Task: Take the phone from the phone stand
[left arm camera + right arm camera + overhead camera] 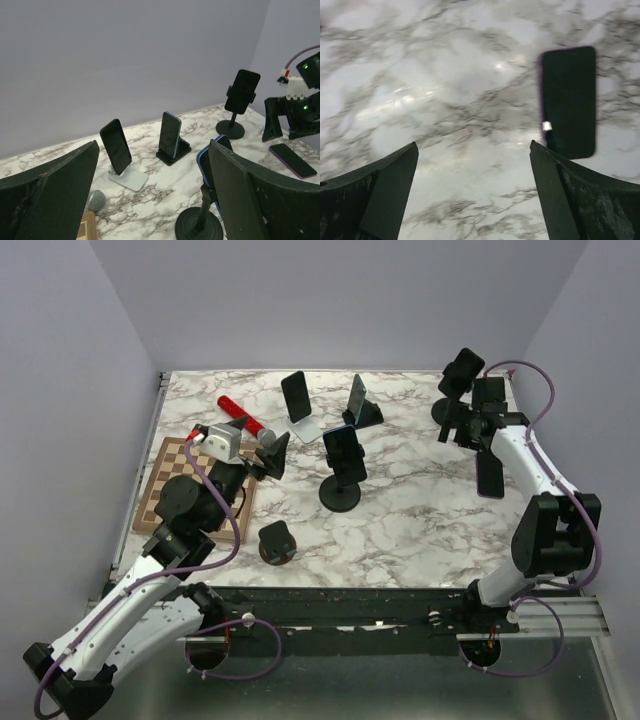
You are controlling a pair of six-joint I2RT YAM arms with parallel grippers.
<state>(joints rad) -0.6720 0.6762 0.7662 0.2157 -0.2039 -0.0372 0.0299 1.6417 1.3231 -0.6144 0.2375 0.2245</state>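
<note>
Several phones stand on stands on the marble table [410,500]. A blue-edged phone [342,451] sits on a round-base pole stand in the middle; in the left wrist view [206,161] it is just beside my right finger. A black phone [296,396] leans on a silver stand, another [356,398] on a black wedge stand, and one [462,370] on a pole stand at the back right. A purple-edged phone [489,475] lies flat at the right, also in the right wrist view [568,102]. My left gripper [270,453] is open and empty. My right gripper [455,428] is open and empty above bare marble.
A chessboard [165,485] lies at the left under the left arm. A red-handled microphone [245,418] lies behind it. A small empty black stand [277,541] sits near the front edge. Walls close in the back and sides.
</note>
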